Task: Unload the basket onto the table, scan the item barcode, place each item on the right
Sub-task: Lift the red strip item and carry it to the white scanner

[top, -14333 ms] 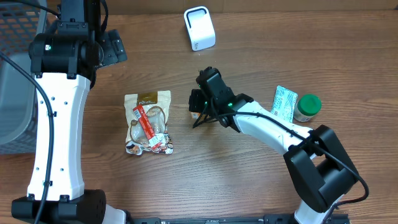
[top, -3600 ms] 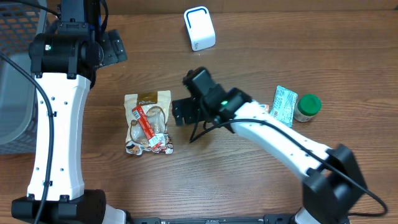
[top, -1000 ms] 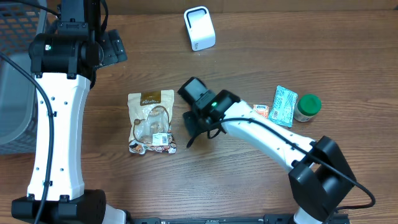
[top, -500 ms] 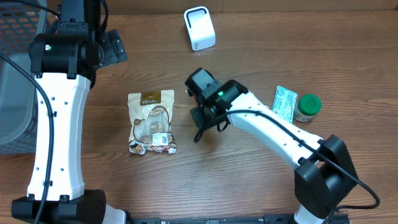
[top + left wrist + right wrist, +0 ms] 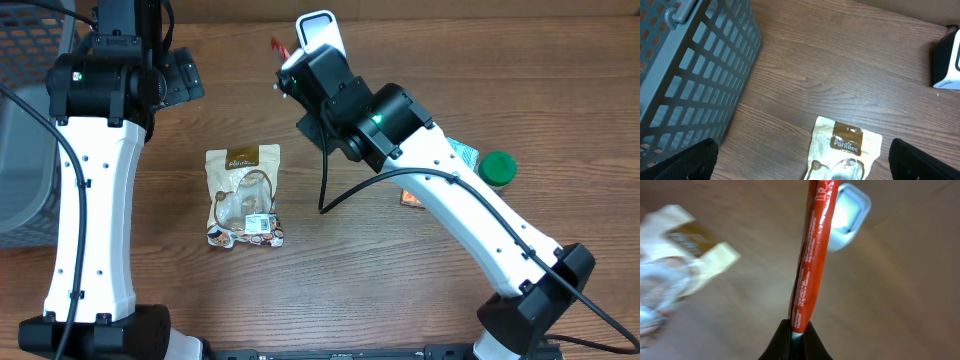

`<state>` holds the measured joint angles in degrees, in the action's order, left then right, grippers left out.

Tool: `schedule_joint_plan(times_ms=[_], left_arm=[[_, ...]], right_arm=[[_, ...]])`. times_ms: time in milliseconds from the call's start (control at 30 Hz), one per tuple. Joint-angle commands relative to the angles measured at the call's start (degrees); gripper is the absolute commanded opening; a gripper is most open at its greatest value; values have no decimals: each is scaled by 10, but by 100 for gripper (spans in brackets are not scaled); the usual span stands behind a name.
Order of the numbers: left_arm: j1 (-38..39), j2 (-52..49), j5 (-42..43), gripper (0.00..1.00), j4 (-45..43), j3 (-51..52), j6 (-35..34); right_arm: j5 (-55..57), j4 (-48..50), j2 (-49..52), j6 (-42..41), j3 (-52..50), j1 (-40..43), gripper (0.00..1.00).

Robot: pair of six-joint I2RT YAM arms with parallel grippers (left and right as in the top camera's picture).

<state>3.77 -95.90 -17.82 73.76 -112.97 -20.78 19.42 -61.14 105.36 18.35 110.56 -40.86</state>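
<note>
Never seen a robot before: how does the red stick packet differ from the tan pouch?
The red stick packet is thin and long; the tan pouch is wide. The packet is pinched in the right jaws, raised near the white scanner; the pouch lies flat on the table, untouched. Both are soft wrappers.

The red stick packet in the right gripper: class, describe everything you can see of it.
The red stick packet is long and thin, in a glossy orange-red wrapper with small white print running along it. The right gripper pinches its lower end, and the rest stands out straight from the fingers, held in the air above the wooden table. Its far end points past the left side of the white scanner; whether they touch cannot be told. From overhead only its red tip shows, beside the scanner.
</note>
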Motion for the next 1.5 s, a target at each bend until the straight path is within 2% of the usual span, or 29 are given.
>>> schedule_joint_plan(times_ms=[0, 133, 567, 900, 1067, 1233, 1467], left_arm=[[4, 4, -6, 100, -1, -5, 7], [4, 4, -6, 100, -1, -5, 7], [4, 4, -6, 100, -1, -5, 7], [4, 4, -6, 100, -1, -5, 7], [4, 4, -6, 100, -1, -5, 7], [4, 4, -6, 100, -1, -5, 7], [4, 4, -6, 100, 0, -5, 7]], right_arm=[[73, 19, -11, 130, 9, 2, 4], [76, 59, -4, 196, 8, 16, 4], [76, 162, 92, 197, 8, 117, 4], [103, 309, 189, 212, 8, 120, 4], [158, 381, 240, 255, 8, 120, 4], [187, 404, 286, 300, 8, 120, 4], [187, 414, 317, 299, 8, 120, 4]])
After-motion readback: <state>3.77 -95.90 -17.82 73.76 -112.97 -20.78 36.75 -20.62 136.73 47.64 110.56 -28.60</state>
